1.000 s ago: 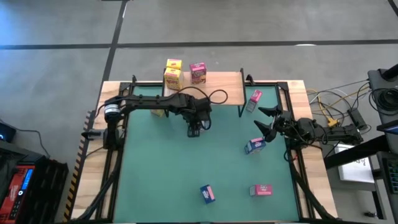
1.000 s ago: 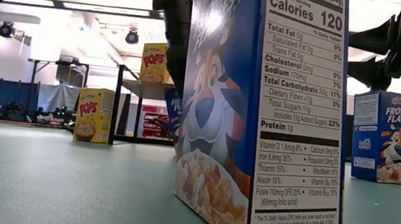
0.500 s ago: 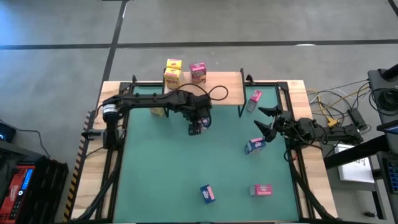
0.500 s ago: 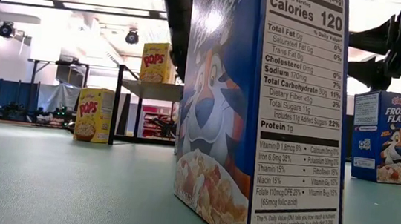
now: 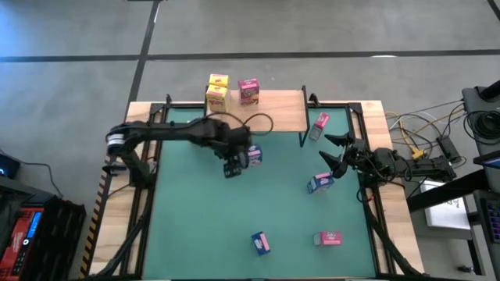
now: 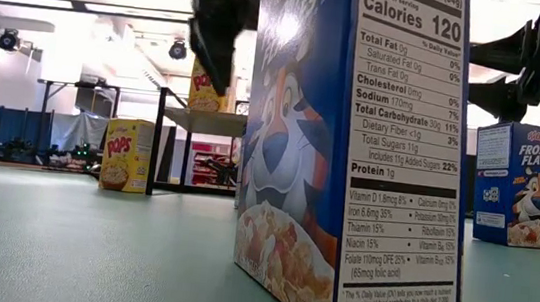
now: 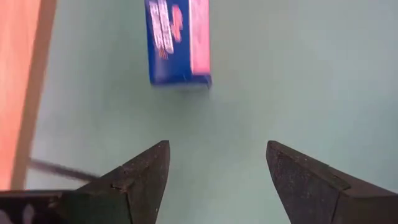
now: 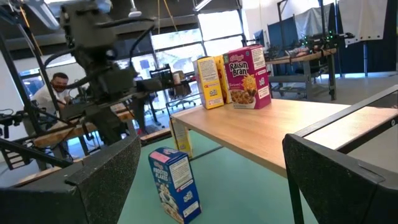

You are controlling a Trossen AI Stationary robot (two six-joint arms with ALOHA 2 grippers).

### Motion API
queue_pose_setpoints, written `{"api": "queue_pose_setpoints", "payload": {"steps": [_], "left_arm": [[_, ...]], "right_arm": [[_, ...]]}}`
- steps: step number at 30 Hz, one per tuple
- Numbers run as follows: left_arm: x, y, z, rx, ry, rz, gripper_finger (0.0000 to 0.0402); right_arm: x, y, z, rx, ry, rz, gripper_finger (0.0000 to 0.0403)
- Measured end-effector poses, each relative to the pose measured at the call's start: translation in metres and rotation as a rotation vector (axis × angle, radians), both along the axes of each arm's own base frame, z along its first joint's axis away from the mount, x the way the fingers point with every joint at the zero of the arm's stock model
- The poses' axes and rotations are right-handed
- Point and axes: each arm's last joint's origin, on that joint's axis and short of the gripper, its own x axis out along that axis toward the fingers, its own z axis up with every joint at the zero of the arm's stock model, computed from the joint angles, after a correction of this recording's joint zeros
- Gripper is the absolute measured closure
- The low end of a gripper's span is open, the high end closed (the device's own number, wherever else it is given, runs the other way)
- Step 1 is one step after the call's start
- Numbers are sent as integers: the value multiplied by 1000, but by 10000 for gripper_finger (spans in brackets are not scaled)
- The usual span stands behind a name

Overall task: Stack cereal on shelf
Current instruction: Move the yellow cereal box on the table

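Blue Frosted Flakes box (image 5: 254,155) stands at centre frame, just beside the left end effector (image 5: 231,167), whose fingers are spread and empty. The right end effector (image 5: 332,153), spread wide, waits at right.

Near blue cereal box (image 6: 351,149) top cropped

Left pincer (image 5: 232,168) open, right pincer (image 5: 334,153) open
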Motion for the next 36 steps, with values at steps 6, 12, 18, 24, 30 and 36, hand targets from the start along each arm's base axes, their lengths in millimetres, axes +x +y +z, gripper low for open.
{"api": "queue_pose_setpoints", "payload": {"steps": [6, 12, 18, 24, 30, 36], "left_arm": [[-30, -34, -12, -19, 5, 146, 151], [-67, -74, -26, 105, -47, 135, 151], [-111, -75, -24, 257, -127, 128, 151], [-148, -54, -13, 344, -157, -2, 151], [-162, -25, -11, 505, -70, -121, 152], [-163, 13, -15, 550, 76, -144, 152]], "right_arm": [[0, 0, 0, 0, 1, 0, 19], [0, 0, 0, 0, 1, 0, 19], [0, 0, 0, 0, 1, 0, 19], [0, 0, 0, 0, 1, 0, 19], [0, 0, 0, 0, 1, 0, 19], [0, 0, 0, 0, 1, 0, 19]]}}
